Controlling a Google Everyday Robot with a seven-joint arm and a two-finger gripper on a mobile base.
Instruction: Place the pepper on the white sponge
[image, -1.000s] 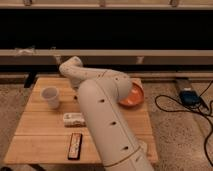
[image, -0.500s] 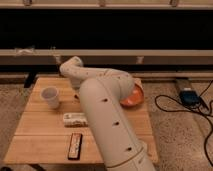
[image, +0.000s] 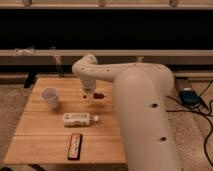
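The pepper (image: 98, 95) is a small dark red thing lying low over the wooden table (image: 45, 145), near its back middle. My gripper (image: 90, 93) hangs from the white wrist right at it, shut on the pepper. Red shows on both sides of the fingertips, the longer piece sticking out to the right. The white sponge is hidden; my bulky white arm (image: 145, 115) covers the whole right part of the table.
A white cup (image: 50, 97) stands at the left of the table. A white labelled bottle (image: 79, 119) lies on its side in the middle. A flat black-and-red bar (image: 75, 145) lies near the front edge. Cables and a blue box (image: 189, 96) lie on the floor to the right.
My arm has swung right and now covers the orange plate that showed before. The wrist has risen higher over the table, and the pepper now shows at the fingertips.
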